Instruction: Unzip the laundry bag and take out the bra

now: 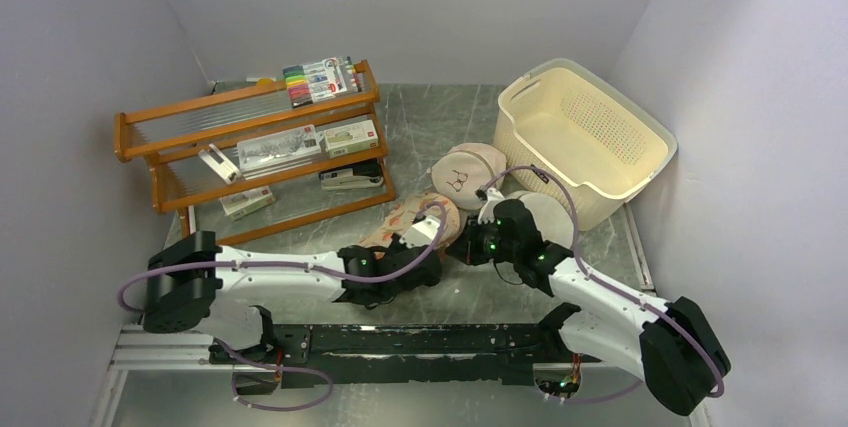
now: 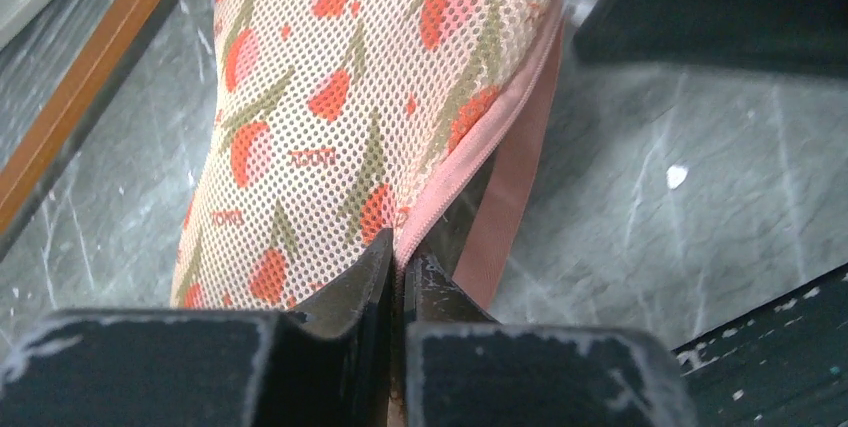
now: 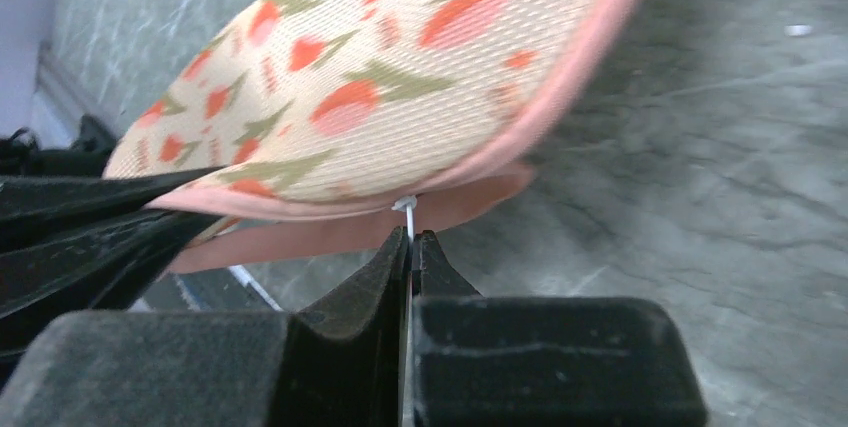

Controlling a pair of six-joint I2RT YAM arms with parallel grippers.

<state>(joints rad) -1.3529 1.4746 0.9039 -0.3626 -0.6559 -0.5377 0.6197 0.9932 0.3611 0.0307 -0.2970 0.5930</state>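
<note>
Cream-peach mesh laundry bag (image 2: 340, 87) with red-orange flowers rests on the grey bench (image 2: 650, 197) — its tiny orange lettering (image 2: 310, 158) unreadable. Left hand (image 2: 400, 259) pinches its pink zip edging (image 2: 500, 137); right hand (image 3: 410, 245) clenches, seemingly, the white zip pull (image 3: 404, 205).

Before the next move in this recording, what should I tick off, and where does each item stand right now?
1. Anchor: left gripper clamped on the pink zip edging of the laundry bag: ok.
2. Puller: right gripper pinching the white zip pull: ok.
3. Zip opened at all: cannot tell; only the left wrist view shows a dark gap beside the edging.
4. Sight of the bra: not ok, no view shows it.
5. Bare table beside the right gripper for pulling: ok.
</note>
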